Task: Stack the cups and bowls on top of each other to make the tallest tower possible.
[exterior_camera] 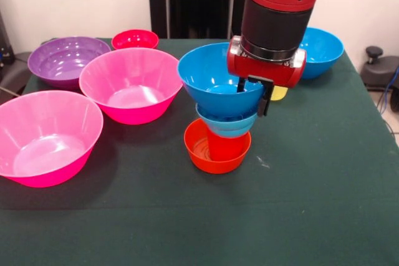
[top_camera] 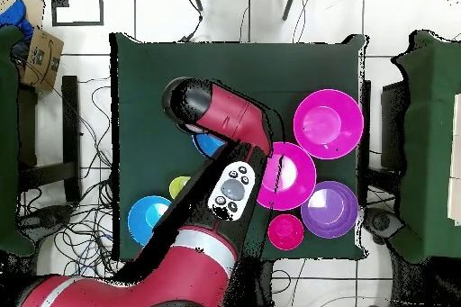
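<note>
Rim of the top blue bowl [exterior_camera: 212,70] sits right at my gripper [exterior_camera: 259,96], on its side wall, one finger inside and one outside (so I judge I am pinching that rim, though the contact itself is hard to see). The tower [exterior_camera: 219,123] stands just below and beside my hand, upright: orange bowl [exterior_camera: 202,154], red cup [exterior_camera: 224,146], light-blue bowl [exterior_camera: 227,126], then this one. The yellow cup [exterior_camera: 278,93] peeks out behind my hand.

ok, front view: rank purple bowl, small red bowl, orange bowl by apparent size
1. purple bowl, clearly largest.
2 and 3. orange bowl looks bigger than the small red bowl, but orange sits nearer the camera, so that order is unsure.
</note>
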`<action>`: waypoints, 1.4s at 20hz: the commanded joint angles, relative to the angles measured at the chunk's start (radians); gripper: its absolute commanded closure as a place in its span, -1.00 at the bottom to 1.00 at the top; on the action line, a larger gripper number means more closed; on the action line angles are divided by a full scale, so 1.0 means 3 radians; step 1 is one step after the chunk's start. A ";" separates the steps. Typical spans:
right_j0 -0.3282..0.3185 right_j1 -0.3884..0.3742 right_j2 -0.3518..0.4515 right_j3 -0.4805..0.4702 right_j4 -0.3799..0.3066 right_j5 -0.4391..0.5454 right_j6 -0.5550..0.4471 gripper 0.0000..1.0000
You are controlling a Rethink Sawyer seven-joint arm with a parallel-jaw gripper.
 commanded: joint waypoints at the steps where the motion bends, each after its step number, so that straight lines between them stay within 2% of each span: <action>1: -0.0019 -0.0041 0.0384 0.0237 -0.0161 -0.0144 0.0441 1.00; 18: -0.0103 -0.0086 0.0586 0.0363 -0.0151 -0.0485 0.0312 1.00; 28: -0.0113 -0.0062 0.0578 0.0293 -0.0190 -0.0427 0.0338 1.00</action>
